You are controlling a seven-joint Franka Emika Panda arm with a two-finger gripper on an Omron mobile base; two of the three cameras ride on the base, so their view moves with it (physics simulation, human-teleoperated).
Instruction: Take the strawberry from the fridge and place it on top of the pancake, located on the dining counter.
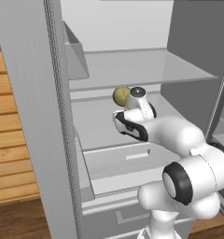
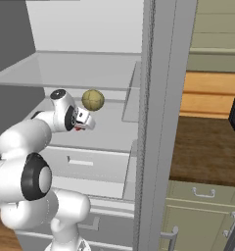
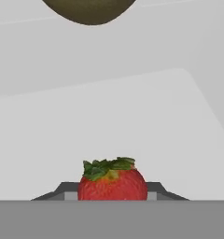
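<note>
The strawberry (image 3: 112,184), red with a green leafy cap, sits on the white middle shelf (image 3: 132,121) of the open fridge (image 1: 132,70). My gripper (image 3: 112,193) is shut on it, and a dark fingertip (image 3: 69,190) presses against each side. From the right base, a red speck of strawberry (image 2: 79,128) shows under the hand, at the gripper (image 2: 82,125). The white arm (image 1: 174,135) reaches in over the shelf. The pancake and the dining counter are out of view.
A larger yellow-green round fruit (image 1: 121,95) (image 2: 93,100) rests on the same shelf just behind the hand. An upper shelf (image 1: 137,65) hangs above, and a drawer (image 1: 128,158) lies below. Open fridge doors (image 1: 34,116) (image 2: 158,122) flank the arm. A wooden worktop (image 2: 207,147) lies to the right.
</note>
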